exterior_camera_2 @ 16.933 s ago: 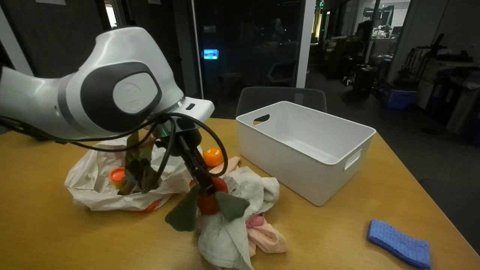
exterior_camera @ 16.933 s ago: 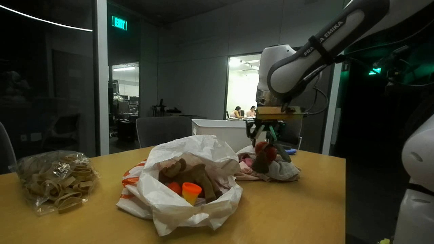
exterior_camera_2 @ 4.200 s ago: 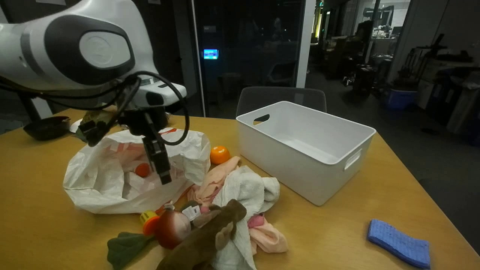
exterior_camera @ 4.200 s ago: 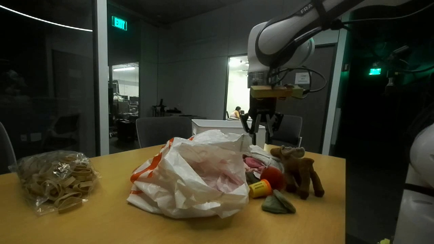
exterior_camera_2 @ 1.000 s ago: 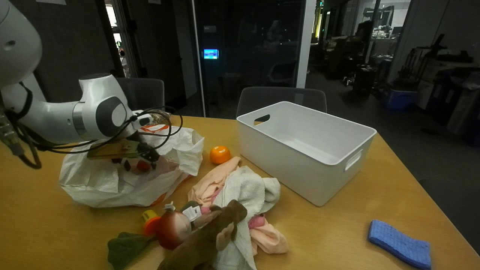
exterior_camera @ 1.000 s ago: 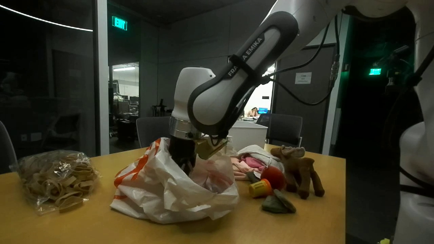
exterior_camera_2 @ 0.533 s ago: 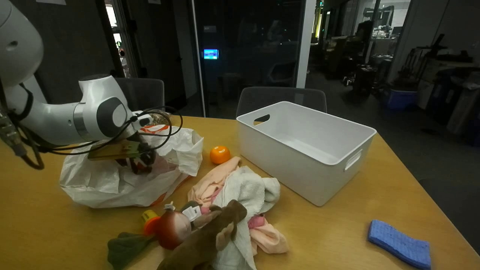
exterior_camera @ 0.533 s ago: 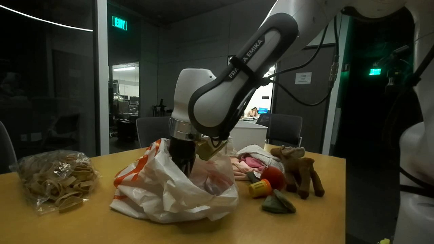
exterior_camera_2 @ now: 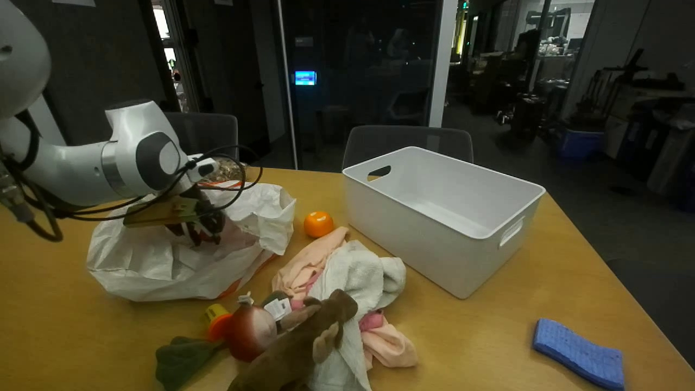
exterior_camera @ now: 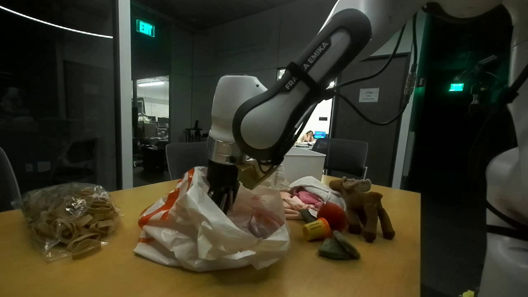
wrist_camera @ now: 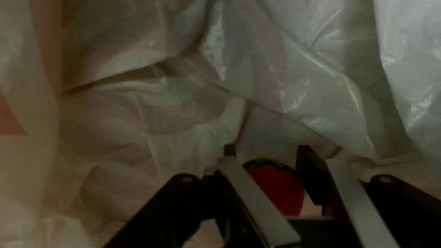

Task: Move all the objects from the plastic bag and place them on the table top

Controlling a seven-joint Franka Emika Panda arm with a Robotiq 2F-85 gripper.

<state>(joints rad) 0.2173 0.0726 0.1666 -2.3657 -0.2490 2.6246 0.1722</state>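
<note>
The white plastic bag with orange stripes stands open on the table; it also shows in an exterior view. My gripper reaches down inside it, its fingers closed round a red, strawberry-like thing with a green top. Its lower part is hidden by the fingers. On the table beside the bag are a brown plush moose, a red onion-like toy, a yellow cup with an orange lid and green leaf-like pieces. An orange fruit lies near the bag.
A white bin stands behind the grey-white and pink cloths. A blue cloth or sponge lies near the table edge. A clear bag of tan bands lies on the far side of the plastic bag.
The moose and cup went from bag to table, and the onion-like toy was released there. My gripper then entered the bag, shut on the red thing and has just risen slightly.
</note>
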